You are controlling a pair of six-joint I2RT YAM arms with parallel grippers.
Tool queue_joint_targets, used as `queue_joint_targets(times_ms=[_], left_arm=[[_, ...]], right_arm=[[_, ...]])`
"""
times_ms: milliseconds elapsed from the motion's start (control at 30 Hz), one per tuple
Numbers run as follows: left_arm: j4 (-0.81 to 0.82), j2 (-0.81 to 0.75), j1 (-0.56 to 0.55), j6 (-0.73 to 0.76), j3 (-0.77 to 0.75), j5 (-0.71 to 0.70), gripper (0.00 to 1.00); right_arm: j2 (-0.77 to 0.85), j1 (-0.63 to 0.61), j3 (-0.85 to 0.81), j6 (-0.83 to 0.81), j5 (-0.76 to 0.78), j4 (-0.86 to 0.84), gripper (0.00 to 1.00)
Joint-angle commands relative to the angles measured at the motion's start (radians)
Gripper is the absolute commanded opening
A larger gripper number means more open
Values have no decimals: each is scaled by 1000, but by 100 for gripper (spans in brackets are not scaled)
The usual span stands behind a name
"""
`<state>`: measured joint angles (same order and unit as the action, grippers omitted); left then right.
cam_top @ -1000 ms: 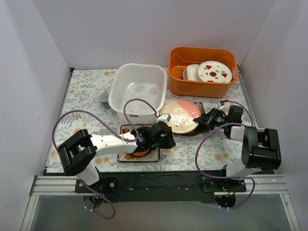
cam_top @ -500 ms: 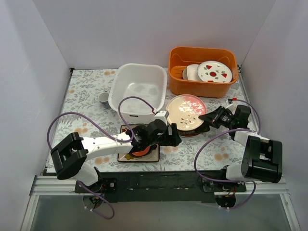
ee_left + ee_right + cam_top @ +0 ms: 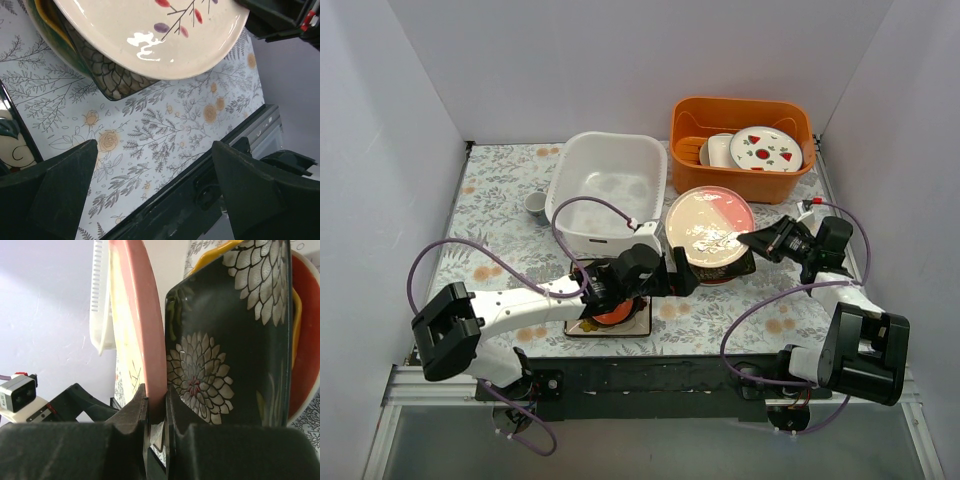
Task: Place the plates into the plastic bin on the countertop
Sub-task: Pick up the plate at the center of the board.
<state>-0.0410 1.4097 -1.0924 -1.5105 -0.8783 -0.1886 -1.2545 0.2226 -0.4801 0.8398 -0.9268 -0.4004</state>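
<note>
Raised further, the pink-rimmed plate (image 3: 709, 222) hangs from clenched right jaws. Left jaws, released, should steady its underside.

The right gripper (image 3: 156, 407) clamps the rim of a pink-backed, cream-faced round plate (image 3: 142, 315) held nearly flat. Just beside it, a black square plate with white flowers (image 3: 225, 350) overlaps a yellow round plate (image 3: 296, 335) and a red round plate (image 3: 307, 305).

We see a plain white left wall (image 3: 370, 150), far wall (image 3: 640, 60) and right wall (image 3: 910, 100), evenly lit; nearest us, an aluminium rail (image 3: 902, 390) above grey floor (image 3: 650, 445).
</note>
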Motion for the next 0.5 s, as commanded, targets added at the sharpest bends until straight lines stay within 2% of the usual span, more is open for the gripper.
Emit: queue_joint_targets(times_ms=[0,200,467], left_arm=[[35,-83,-1,-5,-14,-43,98],[84,-126,0,-5,4,-81,98],[115,-114,-1,-7,-2,-97,98]], right_arm=[[70,14,-14,54,-104,-92,1],[115,24,-9,90,-133,-118,1],[147,24,5,243,-187,-305,1]])
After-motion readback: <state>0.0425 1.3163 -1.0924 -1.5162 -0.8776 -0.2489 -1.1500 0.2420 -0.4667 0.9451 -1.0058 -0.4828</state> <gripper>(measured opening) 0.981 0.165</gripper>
